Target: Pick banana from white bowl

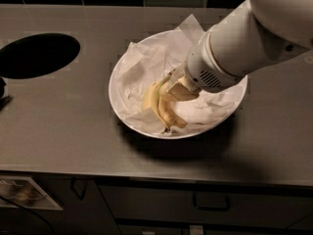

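A dark hole [39, 55] sits at the left of the counter [73, 131]. The bananas lie on paper [146, 58] in the white bowl [112, 89]. The gripper [182, 89] touches their upper end; whether it has closed cannot be told. Best to grip firmly, then lift straight.

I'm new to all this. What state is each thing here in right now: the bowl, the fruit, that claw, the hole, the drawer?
Round white bowl: upright on the grey countertop, lined with crumpled white paper.
Curved yellow bananas: lying in the bowl on the paper.
Claw: lowered into the bowl, right at the bananas.
Round dark hole in the countertop: uncovered.
Dark drawer under the countertop: closed.
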`<state>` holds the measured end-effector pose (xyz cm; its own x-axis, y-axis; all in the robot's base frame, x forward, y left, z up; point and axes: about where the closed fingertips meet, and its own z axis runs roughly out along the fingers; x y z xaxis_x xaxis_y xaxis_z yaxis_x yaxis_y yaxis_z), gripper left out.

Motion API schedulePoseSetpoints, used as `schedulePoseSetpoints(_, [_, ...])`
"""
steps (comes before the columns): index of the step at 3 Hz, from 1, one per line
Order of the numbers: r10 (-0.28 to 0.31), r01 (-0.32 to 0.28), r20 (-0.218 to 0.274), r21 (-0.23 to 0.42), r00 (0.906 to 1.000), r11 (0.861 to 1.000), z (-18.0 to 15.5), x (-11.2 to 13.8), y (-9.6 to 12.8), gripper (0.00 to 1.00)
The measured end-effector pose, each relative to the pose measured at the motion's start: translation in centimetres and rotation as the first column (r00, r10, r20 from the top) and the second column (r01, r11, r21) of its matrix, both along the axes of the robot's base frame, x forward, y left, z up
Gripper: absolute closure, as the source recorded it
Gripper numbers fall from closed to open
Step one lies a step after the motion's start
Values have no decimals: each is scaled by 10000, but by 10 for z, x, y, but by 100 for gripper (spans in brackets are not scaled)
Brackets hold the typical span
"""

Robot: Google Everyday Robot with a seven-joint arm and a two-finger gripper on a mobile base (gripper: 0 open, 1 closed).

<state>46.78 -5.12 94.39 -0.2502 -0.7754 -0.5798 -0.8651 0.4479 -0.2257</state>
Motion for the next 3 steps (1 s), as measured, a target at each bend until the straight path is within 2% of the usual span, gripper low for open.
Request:
schedulePoseSetpoints(1, [293, -316, 530, 436, 9982, 9985, 18, -7, -5, 100])
schedulePoseSetpoints(2, [418, -445, 573, 472, 9975, 9979, 19, -8, -2, 100])
schedulePoseSetpoints(3, [419, -446, 573, 472, 9975, 9979, 19, -8, -2, 81])
